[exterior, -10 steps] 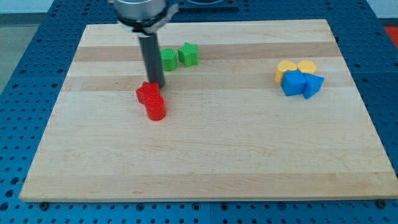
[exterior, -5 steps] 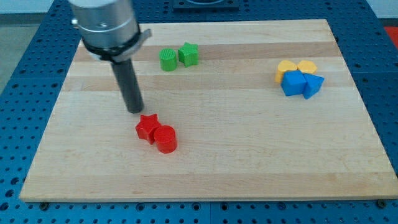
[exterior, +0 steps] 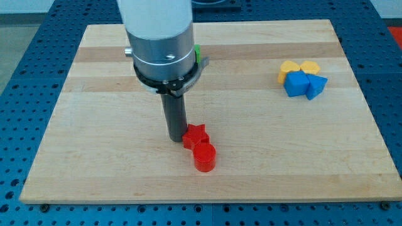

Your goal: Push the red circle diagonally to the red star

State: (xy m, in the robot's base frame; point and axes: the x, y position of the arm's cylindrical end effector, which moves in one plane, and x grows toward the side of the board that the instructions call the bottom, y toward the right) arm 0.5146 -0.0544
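Note:
The red star lies on the wooden board below its middle. The red circle touches the star on its lower right side. My tip rests on the board right against the star's left side. The arm's wide body hides the board above the rod.
A green block shows only as a sliver behind the arm near the view's top. At the view's right, two yellow blocks sit against a blue cube and a blue triangle.
The red star and red circle have moved down and to the right together across the frames. The arm swung left, then came to the star's left side, now covering the green blocks.

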